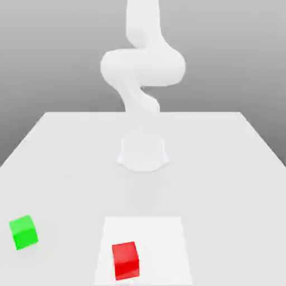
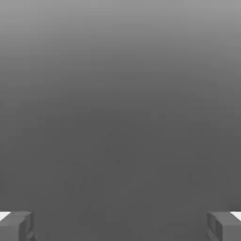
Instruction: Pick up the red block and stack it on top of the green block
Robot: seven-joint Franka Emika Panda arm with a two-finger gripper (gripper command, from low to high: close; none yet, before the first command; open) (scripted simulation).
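The red block looks like a small, rigid, light cube with matte faces, so it should not slip; I judge the best hold is on two opposite flat sides, near mid-height. It sits on the table on a paler square patch, well apart from the green block toward the exterior view's left. The gripper stands wide open, its fingertips empty, nothing between them; neither block is near the fingers yet

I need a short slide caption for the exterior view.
Red block and green block apart on white table.
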